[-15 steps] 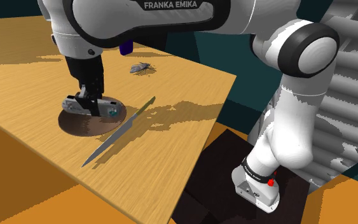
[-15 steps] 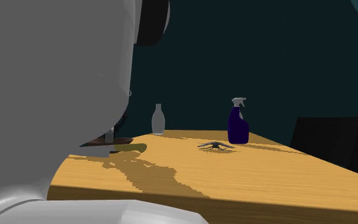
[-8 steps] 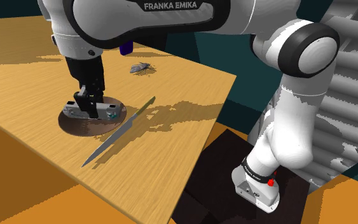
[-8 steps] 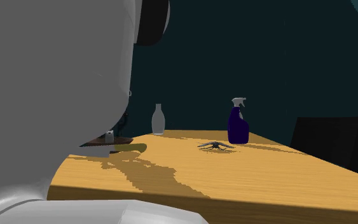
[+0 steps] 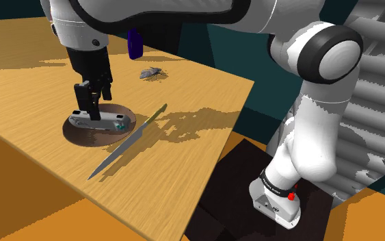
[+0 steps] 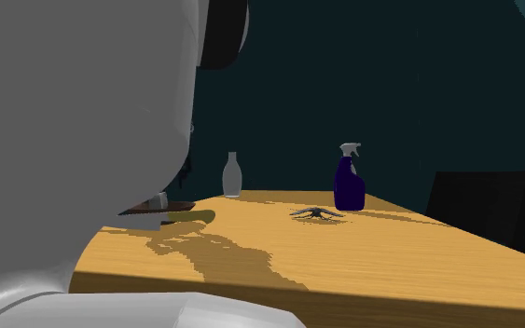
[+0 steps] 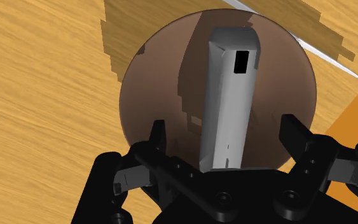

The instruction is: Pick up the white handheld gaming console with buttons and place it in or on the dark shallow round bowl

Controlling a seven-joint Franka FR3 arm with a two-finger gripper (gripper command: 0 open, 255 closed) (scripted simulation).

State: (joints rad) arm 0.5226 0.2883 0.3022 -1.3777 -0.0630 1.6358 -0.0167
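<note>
The hand point(image 5: 89, 104) was found directly above the dark brown shallow round bowl point(image 5: 81, 134), pointing down at it, with the white arm point(image 5: 321, 61) reaching over from the stand point(image 5: 232, 179). In the wrist view the hand point(image 7: 225, 132) was open: its two black fingers point(image 7: 157, 137) stood apart on either side of one end of the console point(image 7: 228, 108), and neither touched it. The console point(image 5: 100, 121), a pale grey elongated body, lay flat inside the bowl point(image 7: 152, 89) across its middle, resting on the bowl's surface and held by nothing. The bowl sat on the wooden tabletop point(image 5: 33, 82) close to the edge at the shoulder view's lower left. A long knife point(image 5: 128, 141) lay flat on the tabletop just beside the bowl on the stand's side, its blade tip towards that same edge. A small grey object point(image 5: 150, 72) lay well apart from the bowl, towards the far edge, and a purple spray bottle point(image 5: 134, 42) stood beyond it. In the second exterior view the spray bottle point(image 6: 349, 183) and a clear bottle point(image 6: 232, 175) stood upright near the far edge, the grey object point(image 6: 316, 214) lay in front of them, and a dark chair point(image 6: 484, 207) stood off the tabletop at that view's right.
</note>
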